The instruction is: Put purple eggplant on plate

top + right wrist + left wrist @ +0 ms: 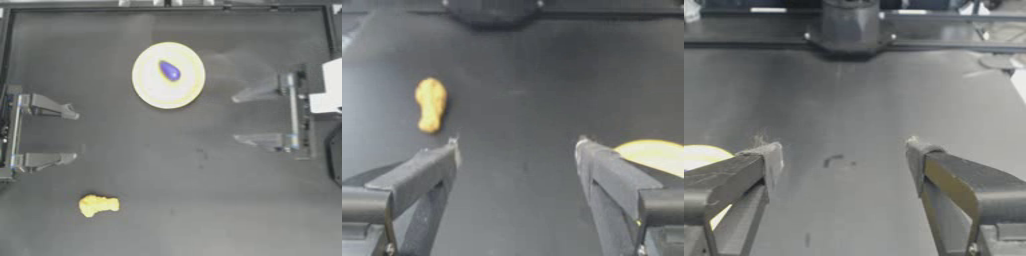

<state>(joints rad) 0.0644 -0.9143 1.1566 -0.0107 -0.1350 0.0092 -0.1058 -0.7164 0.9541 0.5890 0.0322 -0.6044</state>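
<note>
The purple eggplant (pixel 169 71) lies on the pale yellow plate (pixel 148 89), slightly above its middle in the top view. My left gripper (pixel 72 136) is drawn back at the table's left side, open and holding nothing. Over on the right side, my right gripper (pixel 235 119) is also open and empty, a short way right of the plate. Part of the plate's rim (pixel 699 156) shows beside a jaw in the left wrist view, and the plate (pixel 656 154) also peeks past a jaw in the right wrist view. The eggplant is out of both wrist views.
A lumpy yellow item (pixel 98 204) lies on the table near the front left, also seen as the lumpy yellow item (pixel 430 104) in the right wrist view. A white object (pixel 330 88) sits at the right edge.
</note>
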